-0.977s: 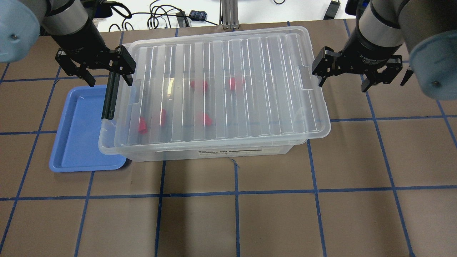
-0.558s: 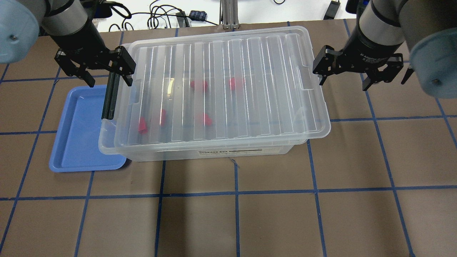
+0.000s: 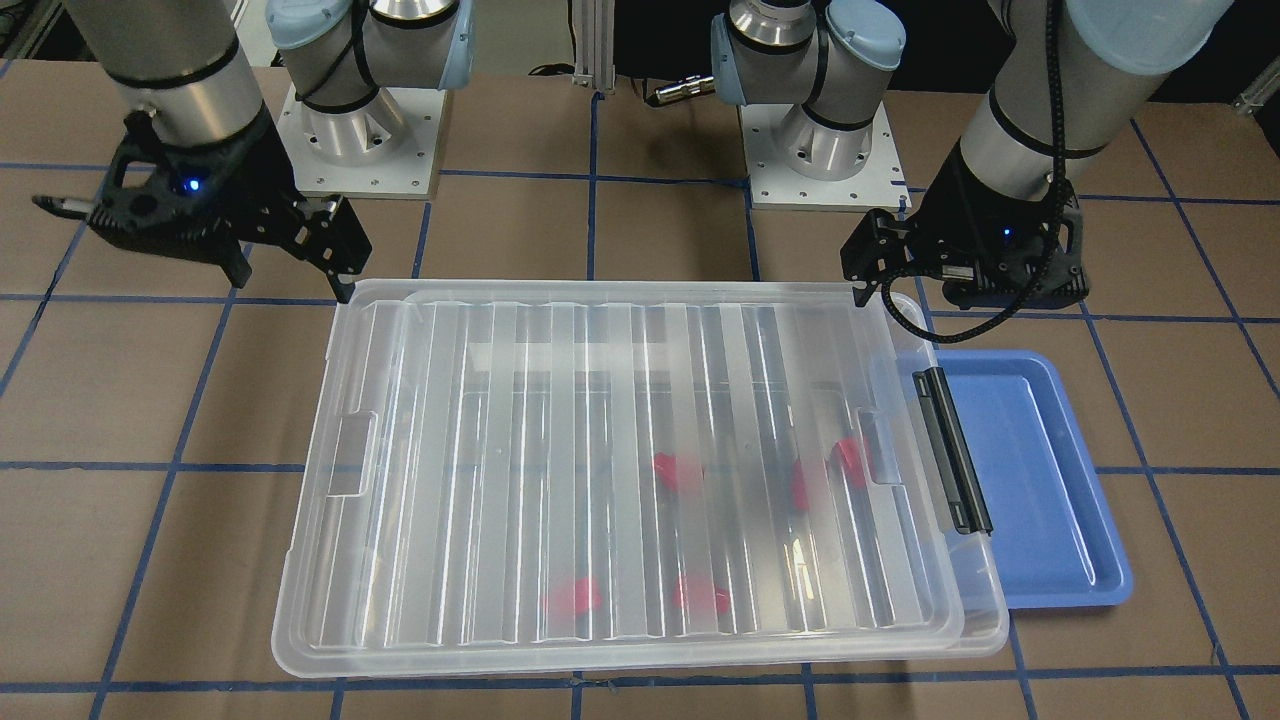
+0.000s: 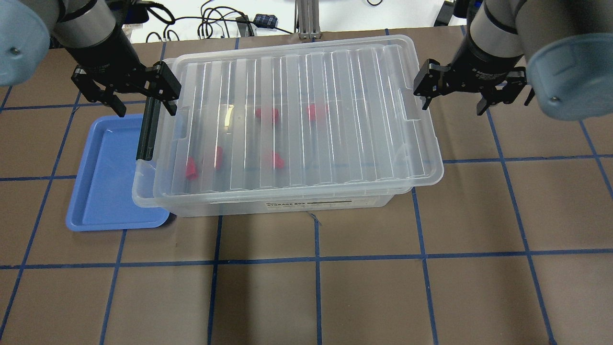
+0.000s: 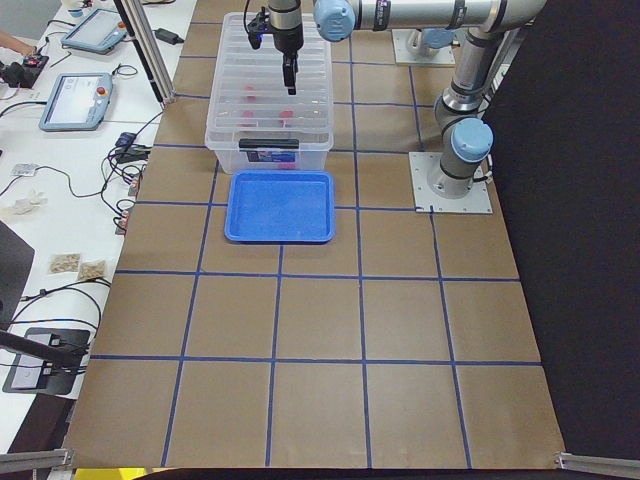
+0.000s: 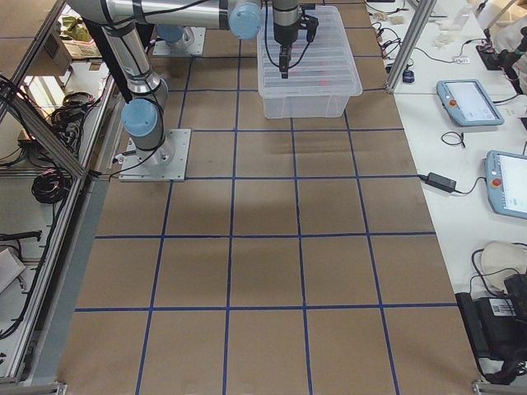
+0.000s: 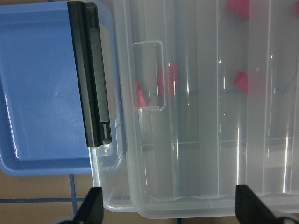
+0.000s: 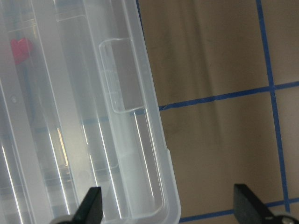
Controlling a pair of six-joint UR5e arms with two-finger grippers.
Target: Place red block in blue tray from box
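Note:
The clear box [image 4: 306, 201] stands with its ribbed lid [image 4: 335, 96] on. Several red blocks, such as one at the back [image 4: 267, 115] and one at the left [image 4: 191, 168], show blurred through the lid. The blue tray [image 4: 105, 182] lies at the box's left end, partly under it, below the black latch bar [image 4: 147, 129]. My left gripper [image 4: 146, 110] is open above the latch end; the left wrist view shows its fingertips [image 7: 91, 207] wide apart over the latch bar [image 7: 91, 79]. My right gripper [image 4: 452, 109] is open at the box's right end.
Cables [image 4: 210, 24] and a metal post [image 4: 309, 19] lie past the table's far edge. The two arm bases [image 3: 350, 130] [image 3: 820, 140] stand behind the box. Brown table surface with blue tape lines [image 4: 316, 258] spreads in front of the box.
My right gripper has moved left and slightly back, closer to the box's right end. My left gripper has barely moved. Box, lid and blocks are unchanged.

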